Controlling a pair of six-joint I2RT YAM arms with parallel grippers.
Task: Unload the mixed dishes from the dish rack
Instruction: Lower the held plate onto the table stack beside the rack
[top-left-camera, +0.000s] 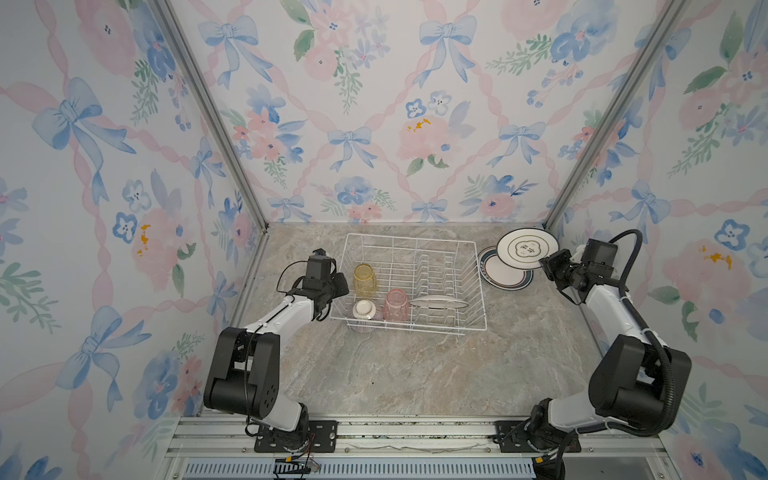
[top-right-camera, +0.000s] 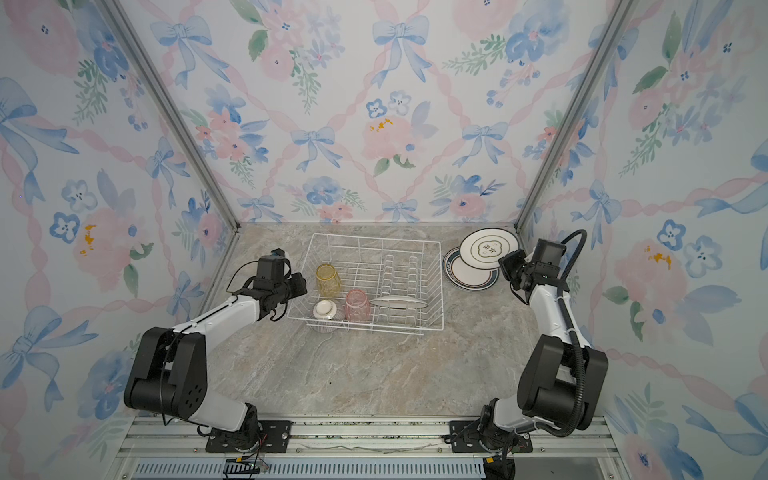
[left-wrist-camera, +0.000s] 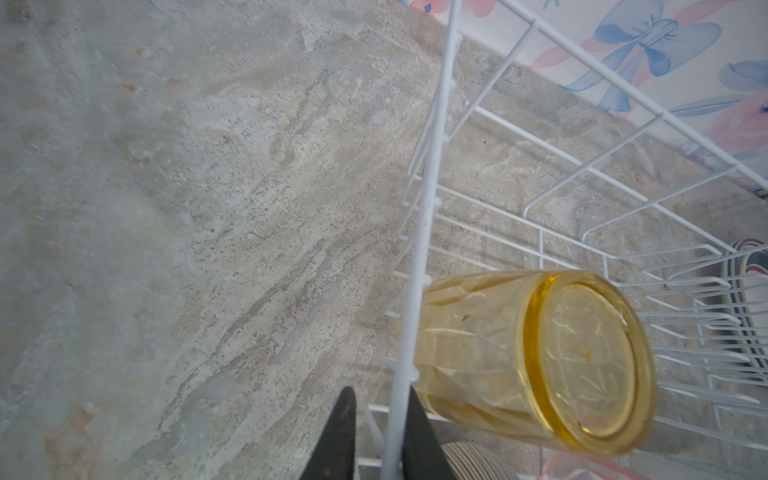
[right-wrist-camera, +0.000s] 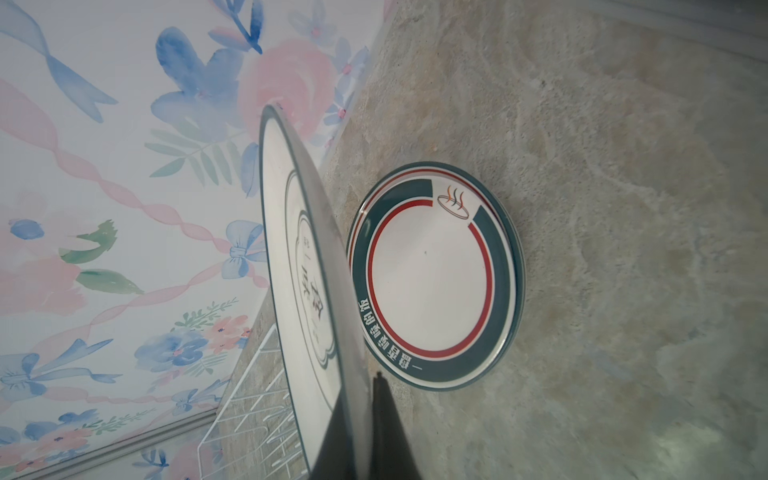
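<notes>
1. All told, counted four dishes in the dish rack (top-left-camera: 411, 238), set toward the back of the stone-patterned tabletop (top-left-camera: 415, 374) in both top views.
2. Found the yellow tumbler (top-left-camera: 364, 280) base-up by the rack's left wall, the pink tumbler (top-left-camera: 396, 305) base-up nearer the front, and the small striped bowl (top-left-camera: 364, 315) overturned in the front left corner, just beside the pink tumbler.
3. Noted a lone plate (top-left-camera: 438, 302) standing on edge among the front prongs, just right of the pink tumbler.
4. Saw the left claw (left-wrist-camera: 379, 390) astride the top wire of the rack's left wall, next to the yellow tumbler, jaws only narrowly apart; could not tell whether pinching that wire or merely straddling it.
5. Found the right claw (right-wrist-camera: 361, 415) closed tight on the rim of a white plate (top-left-camera: 527, 248) printed with a scalloped frame at its centre.
6. Placed that white plate right of the rack, near the back right corner, tilted over a stack of plates (top-left-camera: 505, 272) lying flat on the tabletop, covering the stack's far edge in both top views.
7. Made out, in the right wrist view, a teal band and a red ring on the stack's top plate (right-wrist-camera: 436, 274); could not tell whether the white plate's lower edge touched it, nor count the plates beneath.
</notes>
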